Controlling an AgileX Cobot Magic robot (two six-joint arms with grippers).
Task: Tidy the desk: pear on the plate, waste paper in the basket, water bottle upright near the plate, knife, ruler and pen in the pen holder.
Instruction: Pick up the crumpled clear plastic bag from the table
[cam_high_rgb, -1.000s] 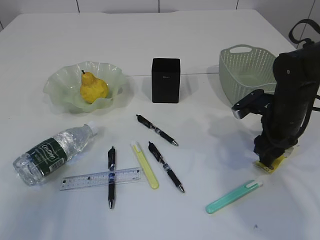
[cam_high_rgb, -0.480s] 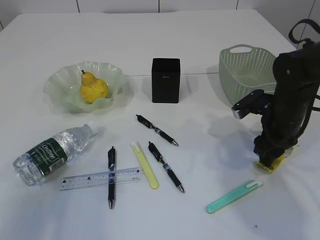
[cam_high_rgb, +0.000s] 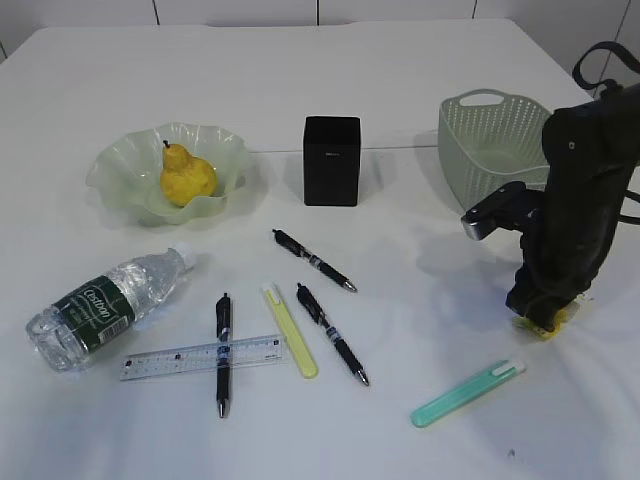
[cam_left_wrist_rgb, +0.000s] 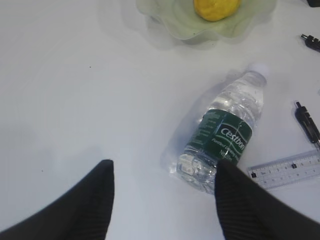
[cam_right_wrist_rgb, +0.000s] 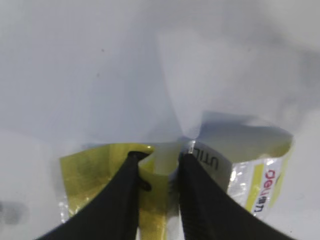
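right wrist view shows the right hand (cam_right_wrist_rgb: 157, 170) pinched on the yellow waste paper (cam_right_wrist_rgb: 100, 170), a crumpled utility-knife wrapper, low near the desk's (cam_high_rgb: 420, 80) right edge; exterior view puts the basket (cam_high_rgb: 490, 140) just behind it, the green knife (cam_high_rgb: 467, 393) in front; left hand (cam_left_wrist_rgb: 162, 192) hangs spread and empty over the lying water bottle (cam_left_wrist_rgb: 225, 132), beside the ruler (cam_left_wrist_rgb: 285, 170); pear (cam_high_rgb: 185, 175) sits on the plate (cam_high_rgb: 120, 165); bare desk lies around the pen holder (cam_high_rgb: 331, 160).

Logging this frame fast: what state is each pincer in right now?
Left pincer: open, holding nothing, above the lying water bottle.
Right pincer: closed on the yellow waste paper at the table.
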